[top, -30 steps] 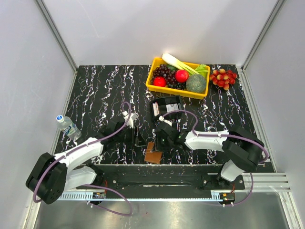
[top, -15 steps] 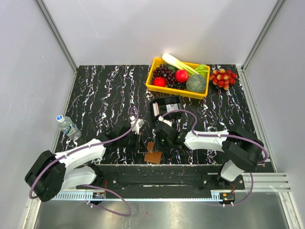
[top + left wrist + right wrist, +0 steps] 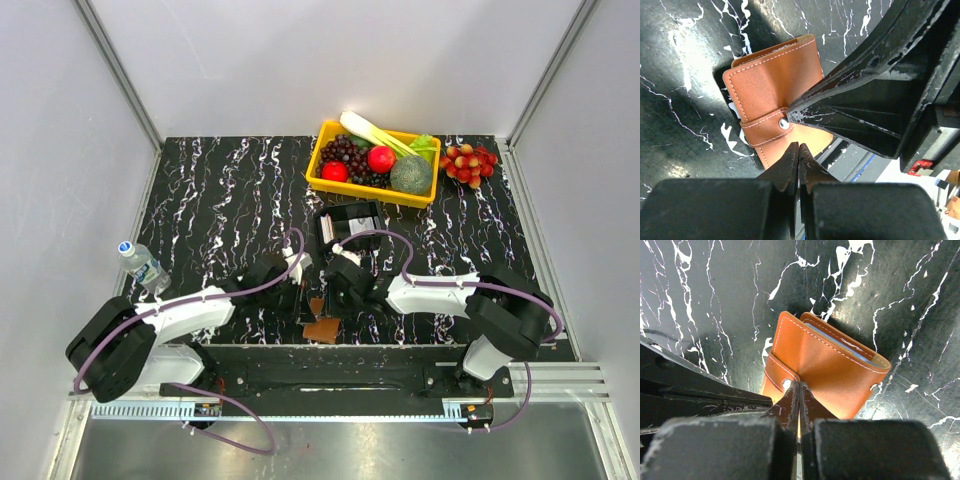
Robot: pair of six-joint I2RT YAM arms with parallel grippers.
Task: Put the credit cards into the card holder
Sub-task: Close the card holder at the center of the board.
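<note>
The brown card holder (image 3: 321, 326) lies near the table's front edge, partly folded, one flap raised. In the right wrist view the card holder (image 3: 840, 375) shows a pale blue-grey card edge (image 3: 840, 342) tucked inside. My right gripper (image 3: 799, 388) is shut, its tips against the snap tab (image 3: 776, 380). My left gripper (image 3: 799, 148) is shut, its tips just below the snap tab (image 3: 765, 131) on the card holder (image 3: 770, 80). In the top view the left gripper (image 3: 306, 302) and the right gripper (image 3: 333, 300) flank the holder. No loose cards show.
A small black open-topped box (image 3: 349, 222) stands just behind the grippers. A yellow bin (image 3: 330, 185) of fruit and vegetables and a grape bunch (image 3: 470, 163) are at the back right. A water bottle (image 3: 143, 265) lies at the left.
My left arm has swung right and brought its shut gripper up to the card holder, opposite the right gripper. The right arm has hardly moved.
</note>
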